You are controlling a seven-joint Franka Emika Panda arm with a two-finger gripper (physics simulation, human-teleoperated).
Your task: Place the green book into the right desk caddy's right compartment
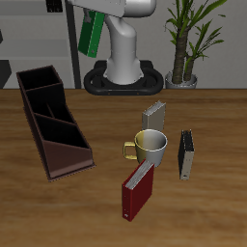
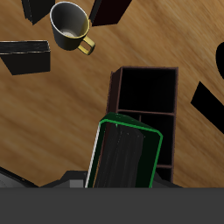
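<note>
While the exterior view cuts off the upper end of the arm, you can still see the green book hanging up in the air, tilted, well above the counter and farther back than the desk caddy on the left. Gripper is mostly out of frame there, so can't see the jaws directly, but the book's airborne w/ nothing else under it, so imo they're clamped on it. Rest of the counter: yellow-handled mug, dark red book nearer the front edge, grey book behind the mug, another dark book beside it.

Wrist view: green book fills the foreground, dark cover w/ bright green edge, overlapping one end of the caddy. Open compartments + dividers show just past it. Mug is off to the side, well apart.

What could go wrong, prob: book's tilted and only partly lined up w/ the caddy, so lowering now could catch a divider or the rim, or land it in the wrong compartment. A loose grip could also let it swing.
</note>
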